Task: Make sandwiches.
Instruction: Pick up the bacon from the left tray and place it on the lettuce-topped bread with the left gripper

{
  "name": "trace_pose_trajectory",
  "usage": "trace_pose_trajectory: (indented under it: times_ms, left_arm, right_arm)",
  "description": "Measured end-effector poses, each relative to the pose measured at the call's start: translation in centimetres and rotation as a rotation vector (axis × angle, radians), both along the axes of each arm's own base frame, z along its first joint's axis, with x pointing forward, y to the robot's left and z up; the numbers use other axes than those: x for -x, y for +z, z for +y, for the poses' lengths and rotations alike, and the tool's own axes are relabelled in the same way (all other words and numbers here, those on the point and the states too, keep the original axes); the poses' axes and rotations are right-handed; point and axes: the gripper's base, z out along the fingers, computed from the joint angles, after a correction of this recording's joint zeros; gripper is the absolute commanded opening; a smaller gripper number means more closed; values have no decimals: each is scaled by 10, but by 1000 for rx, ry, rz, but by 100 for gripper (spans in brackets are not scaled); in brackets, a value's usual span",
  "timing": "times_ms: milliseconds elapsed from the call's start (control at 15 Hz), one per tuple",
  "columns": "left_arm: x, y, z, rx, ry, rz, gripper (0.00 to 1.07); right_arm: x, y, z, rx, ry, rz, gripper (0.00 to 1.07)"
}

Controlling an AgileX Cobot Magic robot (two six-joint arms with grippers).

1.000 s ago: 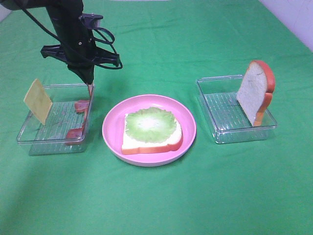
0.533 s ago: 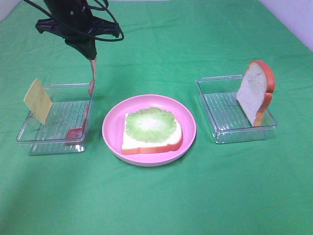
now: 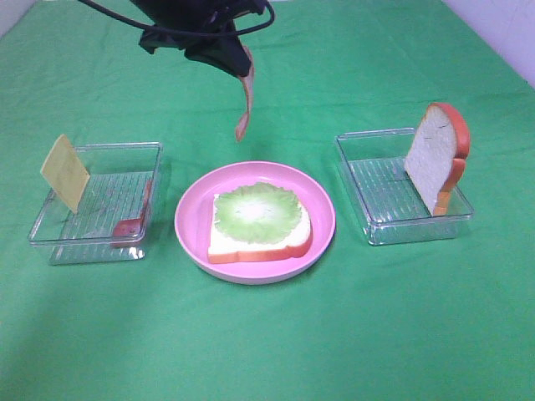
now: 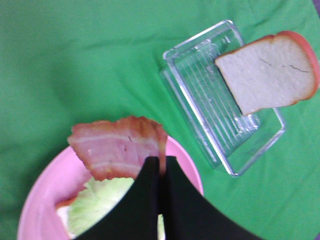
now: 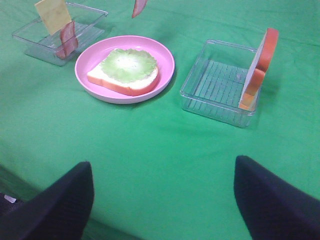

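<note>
The left gripper [image 4: 161, 165] is pinched tight on a bacon slice [image 4: 116, 146], up in the air by the pink plate's [image 3: 188, 219] far side. The right gripper [image 5: 162, 165] is wide apart.

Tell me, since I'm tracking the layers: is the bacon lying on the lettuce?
No, the bacon hangs in the air from the shut left gripper, clear of the lettuce on the plate.
</note>
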Motion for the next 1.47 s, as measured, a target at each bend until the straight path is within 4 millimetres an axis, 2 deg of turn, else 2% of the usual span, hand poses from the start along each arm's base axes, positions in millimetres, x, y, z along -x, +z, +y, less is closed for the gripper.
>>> trace_pose_trajectory:
  times_ms: [67, 133, 200, 533, 733, 867, 1067, 1467]
  left_arm:
    - [1, -1, -3, 8, -12, 5, 0]
    - [8, -9, -20, 25, -53, 35, 0]
    - [10, -11, -24, 28, -65, 45, 0]
    - [33, -54, -66, -34, -216, 167, 0]
    - [35, -63, -63, -121, -251, 161, 0]
    - [30, -69, -52, -275, -276, 105, 0]
    - [26, -73, -42, -379, -204, 107, 0]
    - [24, -74, -38, -406, -102, 136, 0]
  right_arm:
    - [0, 0, 0, 0, 0, 0, 75]
    - [0, 0, 0, 0, 0, 0, 75]
    - [0, 0, 0, 0, 0, 0, 75]
    - [0, 0, 0, 0, 0, 0, 75]
    - [0, 0, 0, 0, 0, 0, 75]
    - [0, 0, 0, 0, 0, 0, 75]
    - [0, 0, 0, 0, 0, 0, 75]
    - [0, 0, 0, 0, 0, 0, 75]
